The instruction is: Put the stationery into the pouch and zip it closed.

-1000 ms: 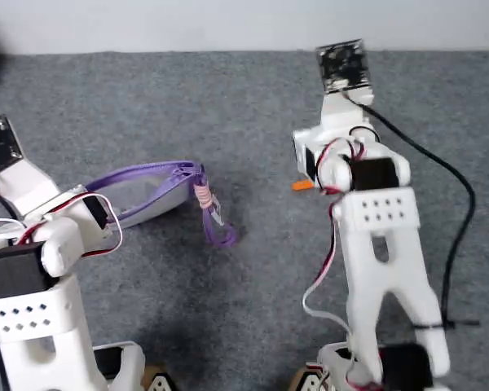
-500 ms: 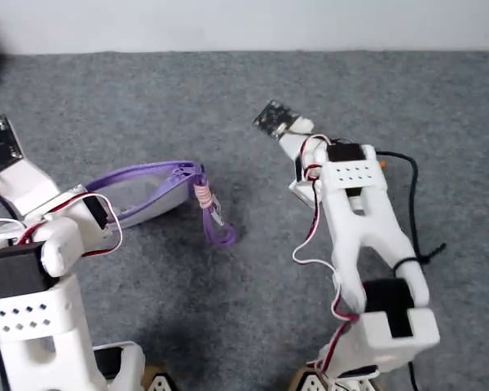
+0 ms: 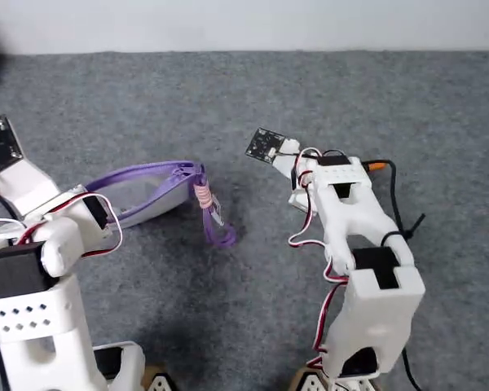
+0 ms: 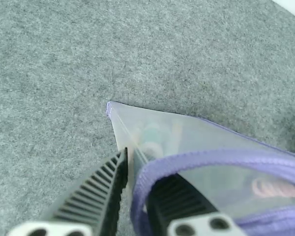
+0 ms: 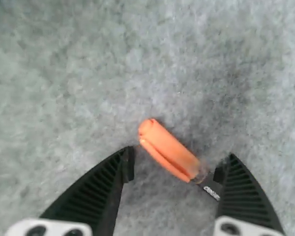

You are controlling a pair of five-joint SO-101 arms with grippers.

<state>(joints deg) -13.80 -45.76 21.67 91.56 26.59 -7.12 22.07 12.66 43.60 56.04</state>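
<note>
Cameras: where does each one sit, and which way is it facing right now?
High view: fixed above, looking down on the grey table; shows left arm, right arm and pouch.
Left wrist view: on the left wrist, looking along the left gripper, clamped on the pouch's rim.
Right wrist view: on the right wrist, looking down past the open right gripper at the orange marker.
Shared: high and left wrist views both show the pouch.

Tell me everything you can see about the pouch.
The pouch is a see-through plastic pocket edged by a purple zip band, and its mouth looks open. It is held above the grey table, with one end pinched in the left gripper. A pink coil and a purple loop hang off its far end. Faint shapes show inside.
</note>
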